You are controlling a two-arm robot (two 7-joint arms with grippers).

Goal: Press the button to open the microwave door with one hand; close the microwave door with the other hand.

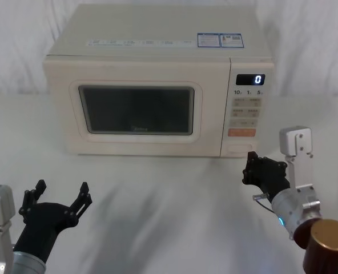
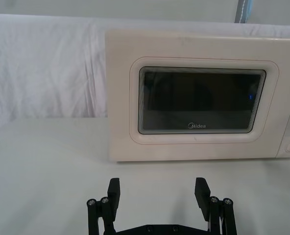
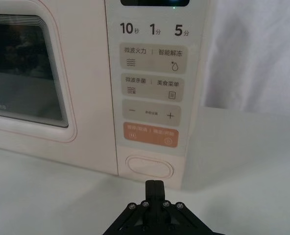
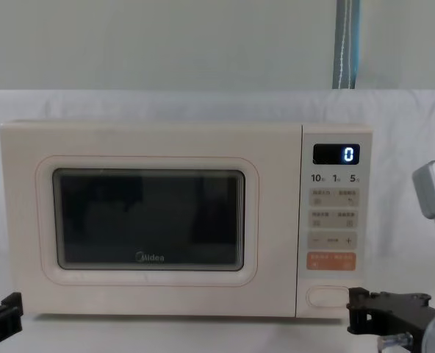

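Note:
The cream-white microwave point(image 1: 157, 34) stands at the back of the table, its display point(image 4: 336, 154) reading 0. The microwave door point(image 1: 135, 108) point(image 2: 201, 100) point(image 4: 150, 220) lies shut, flush with the front. The oval button point(image 3: 150, 167) point(image 4: 328, 296) point(image 1: 241, 151) sits at the bottom of the key panel, under the orange key point(image 3: 152, 136). My right gripper point(image 3: 154, 183) point(image 1: 250, 165) point(image 4: 353, 309) is shut on nothing, its tip pointing at the button from a short gap in front of it. My left gripper point(image 1: 62, 187) point(image 2: 157, 188) hangs open, low at the near left, well short of the door.
White cloth covers the table point(image 1: 169, 200) and the wall behind. Bare table stretches between the two grippers and in front of the door. The right arm's silver wrist block point(image 1: 296, 142) stands beside the microwave's right front corner.

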